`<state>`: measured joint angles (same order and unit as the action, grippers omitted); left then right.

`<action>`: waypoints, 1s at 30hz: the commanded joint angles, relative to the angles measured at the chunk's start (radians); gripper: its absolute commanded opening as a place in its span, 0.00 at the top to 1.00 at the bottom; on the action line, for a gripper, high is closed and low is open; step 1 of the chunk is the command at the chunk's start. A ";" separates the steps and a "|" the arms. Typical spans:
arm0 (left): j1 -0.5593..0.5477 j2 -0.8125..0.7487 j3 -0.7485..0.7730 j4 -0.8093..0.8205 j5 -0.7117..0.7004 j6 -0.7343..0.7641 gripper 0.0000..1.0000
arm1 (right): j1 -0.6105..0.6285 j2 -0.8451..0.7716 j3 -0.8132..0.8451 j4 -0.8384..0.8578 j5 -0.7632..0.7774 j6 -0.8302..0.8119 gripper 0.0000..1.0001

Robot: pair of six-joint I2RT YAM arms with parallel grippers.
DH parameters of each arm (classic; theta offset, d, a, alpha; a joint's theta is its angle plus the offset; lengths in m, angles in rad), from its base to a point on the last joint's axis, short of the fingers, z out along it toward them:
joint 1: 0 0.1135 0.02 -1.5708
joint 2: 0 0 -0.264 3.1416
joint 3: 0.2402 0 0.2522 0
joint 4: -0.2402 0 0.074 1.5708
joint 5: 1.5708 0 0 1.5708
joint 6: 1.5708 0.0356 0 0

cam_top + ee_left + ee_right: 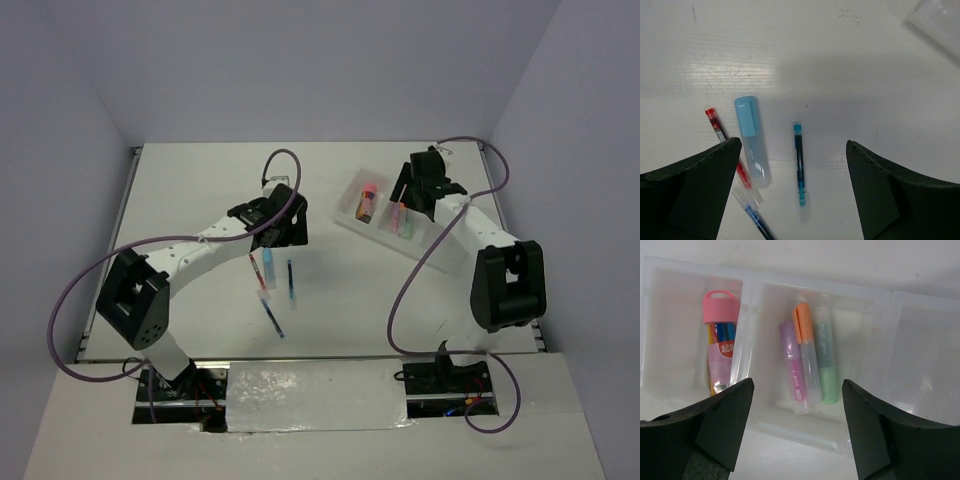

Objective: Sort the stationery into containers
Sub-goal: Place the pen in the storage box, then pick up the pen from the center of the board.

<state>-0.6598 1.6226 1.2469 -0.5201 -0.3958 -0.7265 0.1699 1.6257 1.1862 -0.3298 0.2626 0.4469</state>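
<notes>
Beside thin red pen (716, 126), stubby light-blue marker (752, 145)

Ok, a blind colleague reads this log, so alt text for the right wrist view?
A white translucent tray with three compartments: the left one holds a pink-capped cylinder, the middle one a purple marker, an orange marker and a green marker, the right one nothing visible. The right gripper, open, frames the bottom corners.

Translucent plastic tray (920, 360), matt table (840, 60)
</notes>
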 commanded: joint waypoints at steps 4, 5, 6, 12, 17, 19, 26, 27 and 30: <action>0.020 0.095 0.046 0.034 0.000 0.018 0.08 | 0.009 -0.119 0.020 -0.045 -0.032 -0.031 0.20; 0.022 0.108 0.049 0.032 -0.005 0.015 0.12 | 0.026 -0.147 0.006 -0.041 -0.043 -0.039 0.20; 0.028 0.120 0.054 0.026 -0.011 0.012 0.14 | 0.040 -0.199 -0.020 -0.038 -0.058 -0.051 0.20; 0.048 0.210 0.097 -0.067 -0.083 -0.042 0.18 | 0.138 -0.345 -0.101 -0.051 -0.085 -0.066 0.20; 0.051 0.218 0.043 -0.046 -0.095 -0.074 0.17 | 0.204 -0.412 -0.145 -0.052 -0.086 -0.060 0.20; 0.052 0.243 0.042 -0.047 -0.100 -0.085 0.19 | 0.232 -0.421 -0.151 -0.048 -0.092 -0.057 0.20; 0.055 0.278 0.013 -0.018 -0.106 -0.109 0.26 | 0.281 -0.428 -0.143 -0.069 -0.068 -0.059 0.20; 0.055 0.283 0.000 -0.012 -0.101 -0.111 0.27 | 0.283 -0.429 -0.142 -0.072 -0.068 -0.059 0.20; 0.057 0.295 -0.015 0.015 -0.087 -0.110 0.34 | 0.289 -0.441 -0.142 -0.078 -0.060 -0.059 0.20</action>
<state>-0.6079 1.8969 1.2518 -0.5308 -0.4782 -0.8204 0.4496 1.2213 1.0374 -0.4019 0.1802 0.3954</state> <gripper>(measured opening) 0.676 0.797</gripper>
